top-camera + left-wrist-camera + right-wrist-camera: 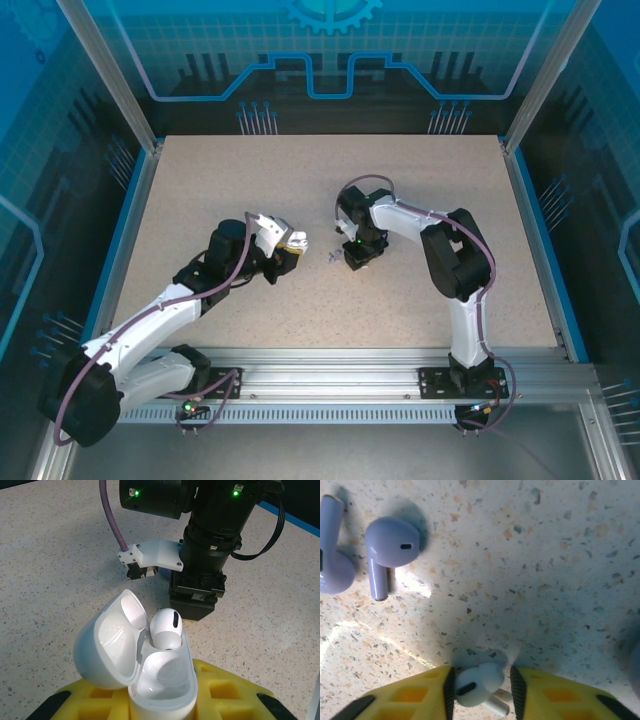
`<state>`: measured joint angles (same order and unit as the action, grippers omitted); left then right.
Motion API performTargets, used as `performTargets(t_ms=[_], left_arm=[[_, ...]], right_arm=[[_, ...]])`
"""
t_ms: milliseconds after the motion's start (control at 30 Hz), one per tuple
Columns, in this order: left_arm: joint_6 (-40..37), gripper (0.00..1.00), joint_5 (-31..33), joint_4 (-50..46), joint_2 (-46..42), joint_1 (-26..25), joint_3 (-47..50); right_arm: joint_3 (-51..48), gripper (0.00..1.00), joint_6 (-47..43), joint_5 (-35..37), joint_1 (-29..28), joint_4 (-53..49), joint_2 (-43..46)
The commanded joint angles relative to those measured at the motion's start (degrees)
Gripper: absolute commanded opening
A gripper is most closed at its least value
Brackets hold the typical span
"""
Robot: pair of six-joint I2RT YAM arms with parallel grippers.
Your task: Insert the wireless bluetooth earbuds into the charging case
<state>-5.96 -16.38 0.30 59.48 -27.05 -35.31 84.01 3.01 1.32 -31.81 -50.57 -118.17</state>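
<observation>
The white charging case [162, 680] stands with its lid [107, 647] swung open to the left, and my left gripper [160, 707] is shut on it between yellow fingers [227, 695]. One white earbud [165, 627] sits in the case's far socket; the near socket is bare. In the top view the left gripper [290, 243] holds the case at table centre. My right gripper [481, 687] is open and low on the table, straddling a second white earbud [472, 686] that touches the left pad, with a gap to the right pad. From above, the right gripper [358, 262] points down.
Two pale-lavender earbuds [390, 545] [332, 565] lie on the speckled table [545, 580] ahead and left of the right fingers, small between both grippers from above [330, 257]. The right arm's black wrist [200, 595] stands just beyond the case. A pale blur touches the right edge [636, 665].
</observation>
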Motion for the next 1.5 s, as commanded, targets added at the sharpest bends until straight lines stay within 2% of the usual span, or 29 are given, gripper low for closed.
performTargets(t_ms=[0,100,433,700,900,1167,1467], left_arm=[[0.0,0.09,-1.5,0.1,-1.3,0.5,-1.1],[0.1,0.10,-1.7,0.1,-1.3,0.4,-1.1],[0.3,0.10,-2.0,0.3,-1.0,0.4,-1.0],[1.4,0.10,-2.9,3.1,-0.3,0.5,0.5],[3.0,0.09,-4.7,11.2,1.7,0.5,2.8],[4.6,0.08,-4.7,22.8,5.8,0.2,3.5],[3.1,0.08,-7.5,34.3,10.2,-2.1,1.2]], right_arm=[[-0.9,0.29,0.8,-4.0,-0.1,2.0,-3.0],[-1.8,0.24,1.6,-4.7,0.0,2.7,-1.7],[-7.5,0.20,6.2,-10.7,2.6,9.4,5.4],[-15.5,0.14,12.3,-20.9,7.7,17.8,16.4],[-19.7,0.12,19.6,-27.2,9.8,22.5,26.6],[-22.6,0.10,32.8,-30.6,9.0,31.0,41.0],[-20.5,0.11,40.7,-29.3,1.7,38.3,48.7]])
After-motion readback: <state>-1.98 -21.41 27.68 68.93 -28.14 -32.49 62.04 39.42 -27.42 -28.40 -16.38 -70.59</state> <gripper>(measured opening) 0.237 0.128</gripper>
